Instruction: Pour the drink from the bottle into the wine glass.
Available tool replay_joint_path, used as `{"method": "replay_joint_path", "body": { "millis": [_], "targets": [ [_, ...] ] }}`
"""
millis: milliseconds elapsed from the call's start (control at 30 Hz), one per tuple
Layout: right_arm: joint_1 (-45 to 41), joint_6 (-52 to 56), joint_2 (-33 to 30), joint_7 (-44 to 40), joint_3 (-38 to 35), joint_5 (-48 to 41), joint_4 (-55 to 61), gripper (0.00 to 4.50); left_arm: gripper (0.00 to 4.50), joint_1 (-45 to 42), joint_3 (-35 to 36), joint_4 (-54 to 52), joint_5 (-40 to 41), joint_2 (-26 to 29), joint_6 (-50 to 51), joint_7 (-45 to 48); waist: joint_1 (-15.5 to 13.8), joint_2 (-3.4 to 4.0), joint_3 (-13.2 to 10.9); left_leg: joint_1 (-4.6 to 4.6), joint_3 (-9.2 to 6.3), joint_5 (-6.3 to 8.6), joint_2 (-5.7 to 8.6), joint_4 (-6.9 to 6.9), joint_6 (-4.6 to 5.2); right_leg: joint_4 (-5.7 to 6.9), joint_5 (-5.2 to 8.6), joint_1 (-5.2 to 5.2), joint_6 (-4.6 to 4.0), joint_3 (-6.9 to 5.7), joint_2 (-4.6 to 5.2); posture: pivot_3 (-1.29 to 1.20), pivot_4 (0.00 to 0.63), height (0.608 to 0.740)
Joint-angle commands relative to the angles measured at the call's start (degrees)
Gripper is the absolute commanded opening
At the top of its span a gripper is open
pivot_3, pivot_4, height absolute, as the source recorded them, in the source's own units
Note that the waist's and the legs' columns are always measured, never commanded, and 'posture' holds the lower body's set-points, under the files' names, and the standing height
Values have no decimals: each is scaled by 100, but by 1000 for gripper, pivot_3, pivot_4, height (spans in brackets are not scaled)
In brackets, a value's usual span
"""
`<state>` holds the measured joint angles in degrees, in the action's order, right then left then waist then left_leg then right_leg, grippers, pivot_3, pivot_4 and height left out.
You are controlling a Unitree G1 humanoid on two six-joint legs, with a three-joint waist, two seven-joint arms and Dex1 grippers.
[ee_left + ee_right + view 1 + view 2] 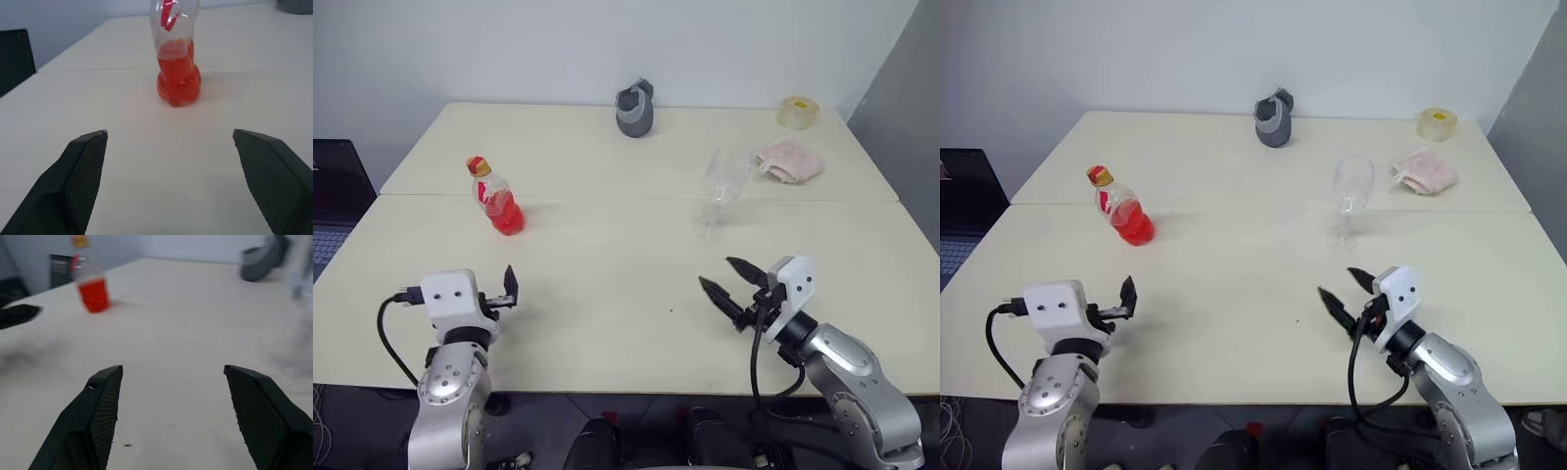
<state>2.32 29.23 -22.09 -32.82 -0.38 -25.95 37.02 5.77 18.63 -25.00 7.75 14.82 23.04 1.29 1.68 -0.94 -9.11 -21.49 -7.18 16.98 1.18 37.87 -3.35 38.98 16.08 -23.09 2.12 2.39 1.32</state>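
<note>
The small clear bottle [495,194] with a red-and-yellow neck stands on the left half of the table, the red drink [506,216] filling its lower part. The clear wine glass [719,192] stands upright on the right half, empty as far as I can see. My left gripper [507,290] hovers low near the front edge, open and level, facing the bottle [177,58] some way ahead. My right gripper [717,273] is open in front of the glass, turned toward the left, so the bottle [90,288] shows far off beyond its left finger. Neither holds anything.
At the back of the table sit a grey cup-like object [634,110], a roll of tape [797,112] and a crumpled pink cloth [790,160]. A dark laptop [335,186] lies off the left edge. A seam [607,199] crosses the table.
</note>
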Motion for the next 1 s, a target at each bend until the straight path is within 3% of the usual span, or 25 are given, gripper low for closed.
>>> {"method": "replay_joint_path", "body": {
  "millis": [33, 333, 1000],
  "targets": [
    [-310, -168, -154, -476, -22, -415, 70, 3545, 4433, -297, 171, 428, 12, 195, -403, 184, 0, 0, 0, 0, 0, 0, 1, 1, 0, 0, 0, 1, 0, -1, 0, 0, 150, 740],
    [-1078, -434, -162, -662, 175, -221, -638, 3545, 4433, -1110, 145, 1416, 76, 400, -797, 515, -2, -2, -1, -4, -6, 0, -1, 0, -1, 0, -1, -4, -1, -5, 1, 0, 150, 740],
    [-980, -480, -120, -231, 158, -224, -591, 3545, 4433, -2793, 183, 4021, 479, 1327, -1429, 1728, 0, -2, -1, -7, -34, -2, 2, 3, -3, 2, -1, -8, -1, -8, 4, 0, 150, 740]
  ]
}}
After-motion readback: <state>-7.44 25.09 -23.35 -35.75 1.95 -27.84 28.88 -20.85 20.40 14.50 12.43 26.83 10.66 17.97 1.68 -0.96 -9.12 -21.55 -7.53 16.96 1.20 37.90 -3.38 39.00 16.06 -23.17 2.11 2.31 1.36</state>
